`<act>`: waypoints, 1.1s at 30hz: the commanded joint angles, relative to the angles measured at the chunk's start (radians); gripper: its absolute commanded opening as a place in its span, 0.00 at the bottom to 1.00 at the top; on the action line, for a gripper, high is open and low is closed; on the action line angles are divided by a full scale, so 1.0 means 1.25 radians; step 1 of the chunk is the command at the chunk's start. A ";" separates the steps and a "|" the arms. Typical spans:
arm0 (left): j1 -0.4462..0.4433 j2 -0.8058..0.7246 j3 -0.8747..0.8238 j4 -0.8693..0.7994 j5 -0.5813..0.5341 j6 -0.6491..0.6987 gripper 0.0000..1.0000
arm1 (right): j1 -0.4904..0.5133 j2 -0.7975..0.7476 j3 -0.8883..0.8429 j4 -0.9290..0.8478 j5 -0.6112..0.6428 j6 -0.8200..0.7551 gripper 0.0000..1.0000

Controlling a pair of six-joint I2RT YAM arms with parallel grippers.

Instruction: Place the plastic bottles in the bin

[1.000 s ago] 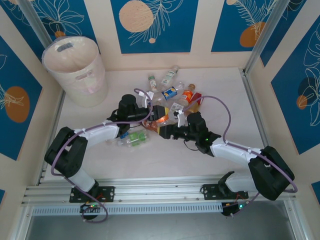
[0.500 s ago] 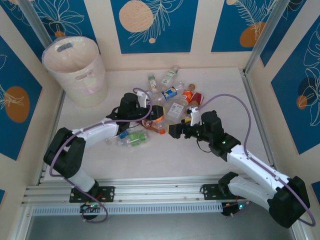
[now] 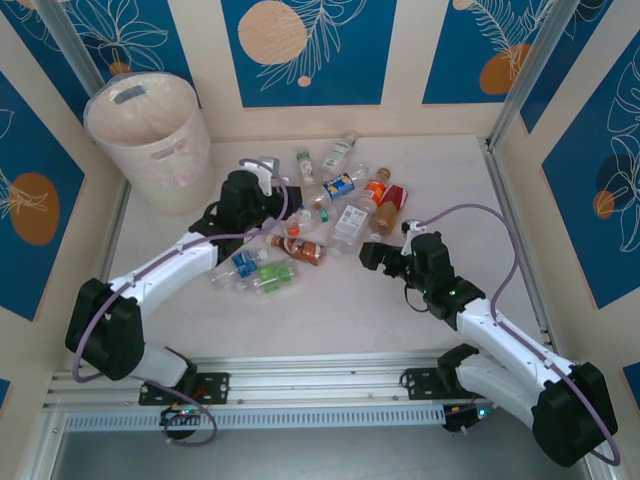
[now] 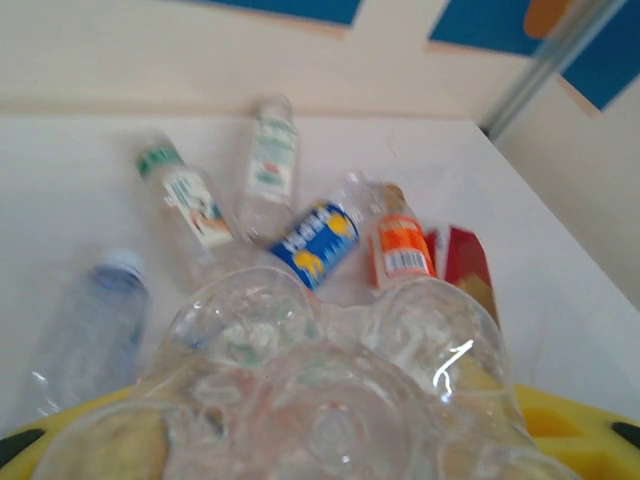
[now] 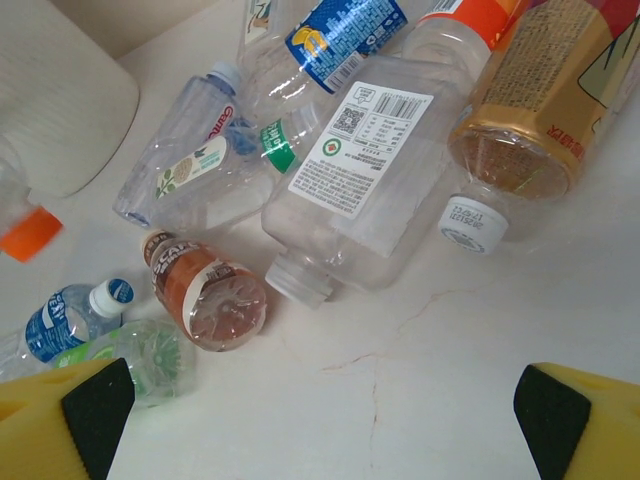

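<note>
White table between blue-patterned walls — left fingers seemingly clasping clear bottle, right fingers spread wide

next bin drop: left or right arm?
Left. The left gripper is shut on a clear bottle and is the one nearer the bin. The right gripper has its jaws open and empty, across the bottle pile from the bin.
</note>
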 commanded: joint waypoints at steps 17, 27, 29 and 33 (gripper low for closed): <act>0.093 -0.016 0.383 0.042 -0.309 0.465 0.42 | -0.015 0.010 0.028 0.020 -0.017 0.009 1.00; 0.263 0.069 0.543 -0.049 -0.325 0.582 0.42 | -0.017 0.011 0.021 0.035 -0.015 0.027 0.99; 0.285 0.072 0.550 -0.063 -0.319 0.587 0.42 | -0.017 0.013 0.020 0.041 -0.015 0.035 1.00; 0.329 0.091 0.558 -0.068 -0.334 0.578 0.42 | -0.017 0.017 0.022 0.042 -0.018 0.045 0.99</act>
